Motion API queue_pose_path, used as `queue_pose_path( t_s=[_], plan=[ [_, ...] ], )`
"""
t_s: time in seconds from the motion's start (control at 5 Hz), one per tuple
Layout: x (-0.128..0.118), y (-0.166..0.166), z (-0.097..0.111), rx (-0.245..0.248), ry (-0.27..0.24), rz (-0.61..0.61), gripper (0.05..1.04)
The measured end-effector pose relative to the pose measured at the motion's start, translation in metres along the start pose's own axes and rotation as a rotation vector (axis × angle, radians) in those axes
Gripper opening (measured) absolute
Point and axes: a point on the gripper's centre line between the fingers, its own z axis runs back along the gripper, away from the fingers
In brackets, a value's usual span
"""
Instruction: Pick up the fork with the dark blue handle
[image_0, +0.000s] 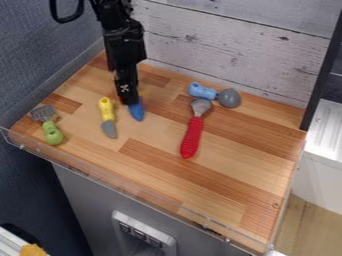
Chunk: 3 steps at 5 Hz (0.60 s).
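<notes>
The black gripper (127, 98) hangs down at the back left of the wooden worktop, right above a small blue object (137, 110). The upper part of that object is hidden by the gripper. Just left of it lies a toy knife with a yellow handle (105, 106) and grey blade. A green-handled spatula (52, 133) with a grey slotted head is near the left edge. Right of centre lies a red-handled utensil (192, 138) with a silvery head. Behind it, a blue-handled spoon (202, 91) points its grey rounded bowl right.
The worktop (220, 175) has a low clear rim (120, 182) along its front edge. A whitewashed plank wall (227, 45) stands behind it, with a dark upright post (322, 75) at the back right corner. A dark blue surface (40, 55) borders the left side.
</notes>
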Motion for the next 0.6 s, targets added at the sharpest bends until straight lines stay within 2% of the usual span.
queue_pose_path(
  t_s=[0.4,0.6],
  plan=[
    [-0.0005,-0.0053,0.0002,-0.055,0.067,-0.002,0.999],
    [-0.0015,-0.0053,0.0003,-0.060,0.112,0.058,0.999]
  ],
)
